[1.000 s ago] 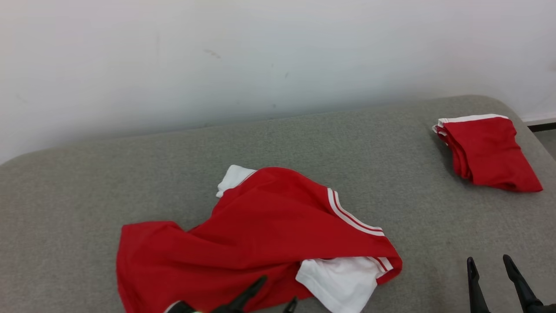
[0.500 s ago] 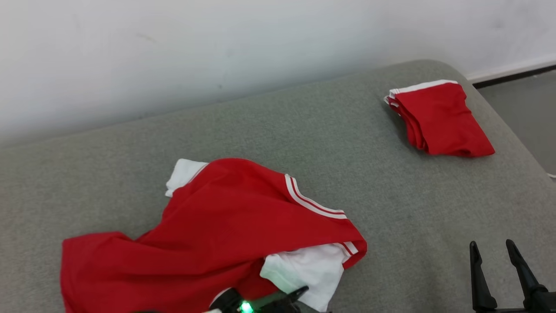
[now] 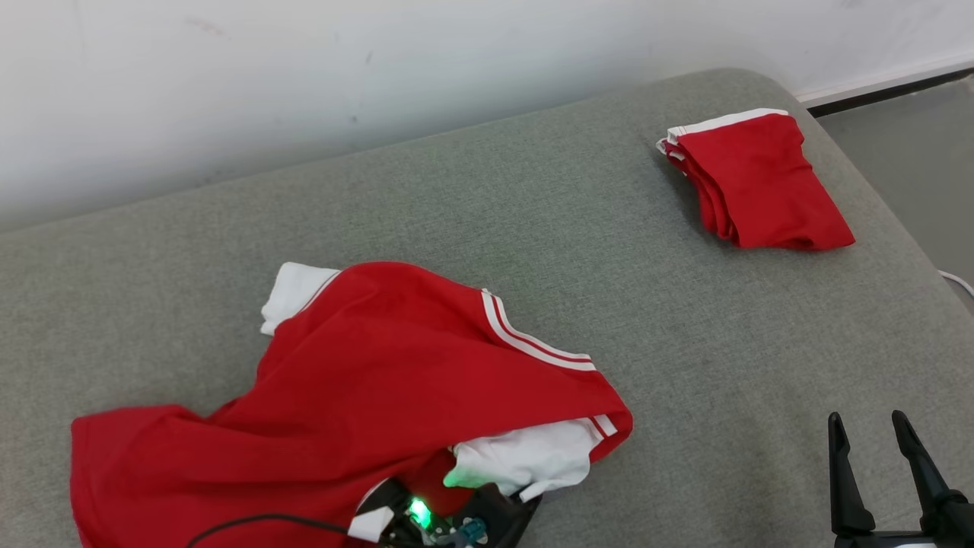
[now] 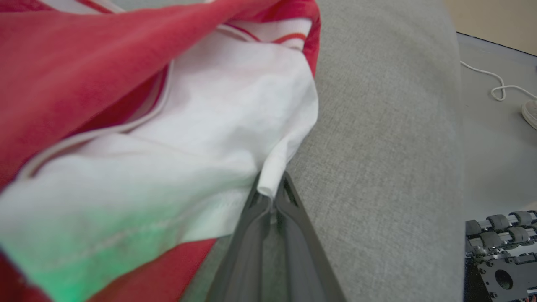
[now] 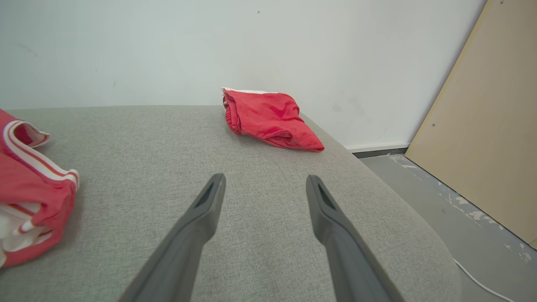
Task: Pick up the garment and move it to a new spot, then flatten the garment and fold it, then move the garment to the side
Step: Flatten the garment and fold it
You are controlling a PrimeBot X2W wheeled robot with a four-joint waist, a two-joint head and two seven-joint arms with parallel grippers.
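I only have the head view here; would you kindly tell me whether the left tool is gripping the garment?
Observer: Yes; the left wrist view shows the left tool shut on a rolled white edge of the garment.
Operator: Thanks. Anything on the floor?
Observer: What looks like a shoe's toe sits at that view's right edge.
Operator: And on the right?
Observer: The right wrist view shows a pale wooden board beside the wall.
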